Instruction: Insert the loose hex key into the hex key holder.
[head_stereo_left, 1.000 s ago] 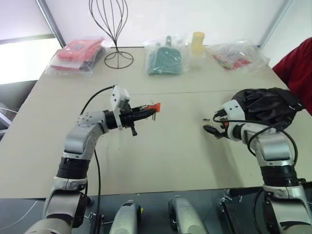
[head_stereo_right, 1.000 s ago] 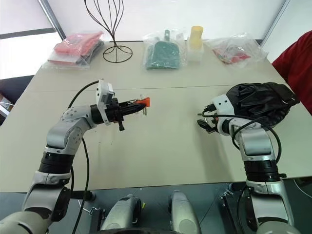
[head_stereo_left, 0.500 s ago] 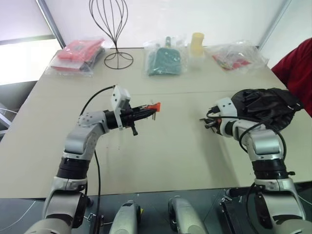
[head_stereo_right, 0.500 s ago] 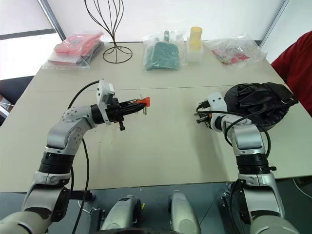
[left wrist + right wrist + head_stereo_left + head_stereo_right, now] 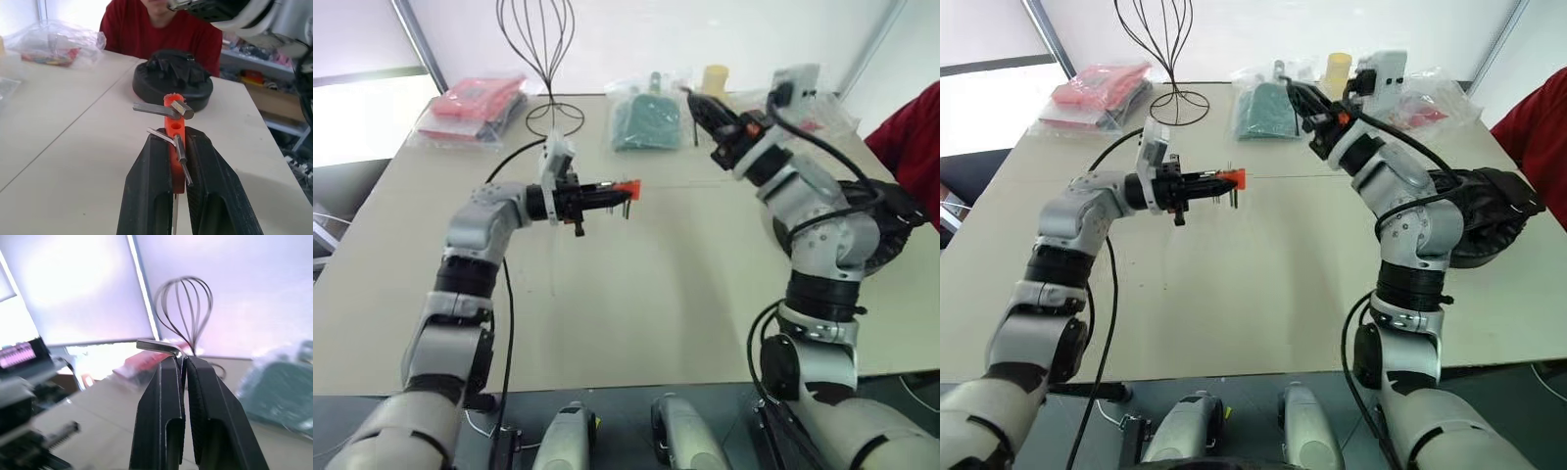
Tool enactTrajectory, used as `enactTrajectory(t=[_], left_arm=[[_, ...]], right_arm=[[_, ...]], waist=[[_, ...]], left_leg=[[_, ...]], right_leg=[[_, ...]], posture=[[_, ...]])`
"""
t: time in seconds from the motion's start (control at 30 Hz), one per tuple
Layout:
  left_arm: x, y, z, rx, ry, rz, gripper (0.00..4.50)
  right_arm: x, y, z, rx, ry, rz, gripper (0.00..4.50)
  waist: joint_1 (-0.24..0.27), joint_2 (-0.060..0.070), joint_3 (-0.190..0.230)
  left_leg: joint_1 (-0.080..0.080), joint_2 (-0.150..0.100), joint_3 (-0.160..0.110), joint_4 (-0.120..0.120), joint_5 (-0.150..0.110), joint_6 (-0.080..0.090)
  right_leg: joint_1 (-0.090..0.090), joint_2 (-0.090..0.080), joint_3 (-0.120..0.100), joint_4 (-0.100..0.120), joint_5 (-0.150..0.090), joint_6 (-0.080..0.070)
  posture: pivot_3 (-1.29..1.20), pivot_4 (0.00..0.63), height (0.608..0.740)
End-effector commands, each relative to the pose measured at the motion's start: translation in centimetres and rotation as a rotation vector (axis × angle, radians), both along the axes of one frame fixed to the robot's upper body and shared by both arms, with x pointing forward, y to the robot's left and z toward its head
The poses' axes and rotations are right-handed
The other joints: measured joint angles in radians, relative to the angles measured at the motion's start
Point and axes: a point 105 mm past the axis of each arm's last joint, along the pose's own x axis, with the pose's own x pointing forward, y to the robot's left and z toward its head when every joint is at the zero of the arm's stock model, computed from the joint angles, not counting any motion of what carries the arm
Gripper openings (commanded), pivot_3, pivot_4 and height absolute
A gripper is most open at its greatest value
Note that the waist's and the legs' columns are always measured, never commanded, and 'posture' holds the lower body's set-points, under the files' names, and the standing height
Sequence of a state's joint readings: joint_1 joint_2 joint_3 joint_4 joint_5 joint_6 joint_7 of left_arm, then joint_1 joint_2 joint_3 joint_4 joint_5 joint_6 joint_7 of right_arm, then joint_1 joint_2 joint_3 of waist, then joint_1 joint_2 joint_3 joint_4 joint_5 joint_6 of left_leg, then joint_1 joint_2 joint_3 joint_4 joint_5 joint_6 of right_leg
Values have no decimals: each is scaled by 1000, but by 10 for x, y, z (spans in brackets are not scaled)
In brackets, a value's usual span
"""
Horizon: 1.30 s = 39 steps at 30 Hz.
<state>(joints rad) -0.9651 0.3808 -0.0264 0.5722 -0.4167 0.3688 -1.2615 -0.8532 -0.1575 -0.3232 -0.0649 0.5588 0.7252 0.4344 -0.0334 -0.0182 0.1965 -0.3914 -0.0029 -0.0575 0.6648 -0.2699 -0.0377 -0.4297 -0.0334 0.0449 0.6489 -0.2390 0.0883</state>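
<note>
Your right claw (image 5: 182,363) is pinched tight on the loose hex key (image 5: 157,345); its short bent end pokes out sideways past the fingertips, and the long leg hangs down from between the fingers. That claw is raised above the far side of the desk (image 5: 646,294).

Your left claw (image 5: 173,142) is clamped on the hex key holder (image 5: 174,128), lifted off the desk and pointing toward the right arm, well apart from the loose key. A few short keys stick out of the orange-red block.

Along the far edge lie clear plastic bags: one with red packets (image 5: 470,103), one with a green item (image 5: 646,119), one partly hidden behind your right arm. You can read no writing anywhere.
</note>
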Motion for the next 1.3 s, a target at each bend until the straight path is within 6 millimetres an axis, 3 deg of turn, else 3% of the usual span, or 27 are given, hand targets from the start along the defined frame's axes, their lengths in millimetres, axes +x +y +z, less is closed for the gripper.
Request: enactTrajectory(t=[0.03, 0.27, 0.5, 0.8, 1.03, 1.3], left_arm=[[6, -10, 12, -8, -58, -33, 0], [7, -25, 30, -33, -129, -81, 0], [-1, -33, 35, -51, -146, -127, 0], [0, -31, 34, -53, -144, -106, 0], [5, -26, 18, -22, -117, -80, 0], [6, -26, 26, -48, -127, -73, 0]], right_arm=[[-6, 3, 12, 63, -51, 9, 28], [-13, 24, 2, 70, -57, 30, 28], [-14, 28, -2, 76, -51, 37, 28], [-13, 29, -3, 78, -53, 39, 28], [-14, 27, 3, 90, -74, 30, 28], [-13, 26, -2, 82, -63, 25, 28]], waist=[[1, 0, 0], [-10, 0, 0], [-11, 1, 0], [-10, 1, 0], [-11, 1, 0], [-11, 1, 0]], left_leg=[[-1, 0, 0, 0, 0, 0], [-1, 0, 0, -2, 0, 0], [-1, 0, 0, -2, 0, 0], [-1, 0, 0, -2, 0, 0], [-1, 0, 0, -2, 0, 0], [-1, 0, 0, -2, 0, 0]], right_leg=[[0, -1, 0, 0, 0, 0], [-2, 0, 0, 0, 0, 0], [-3, 0, 1, 2, 0, 0], [-3, 0, 1, 1, 0, 0], [-3, 0, 1, 1, 0, 0], [-3, 0, 1, 1, 0, 0]], posture=[[0, 150, 740], [0, 150, 740], [0, 150, 740], [0, 150, 740], [0, 150, 740], [0, 150, 740]])
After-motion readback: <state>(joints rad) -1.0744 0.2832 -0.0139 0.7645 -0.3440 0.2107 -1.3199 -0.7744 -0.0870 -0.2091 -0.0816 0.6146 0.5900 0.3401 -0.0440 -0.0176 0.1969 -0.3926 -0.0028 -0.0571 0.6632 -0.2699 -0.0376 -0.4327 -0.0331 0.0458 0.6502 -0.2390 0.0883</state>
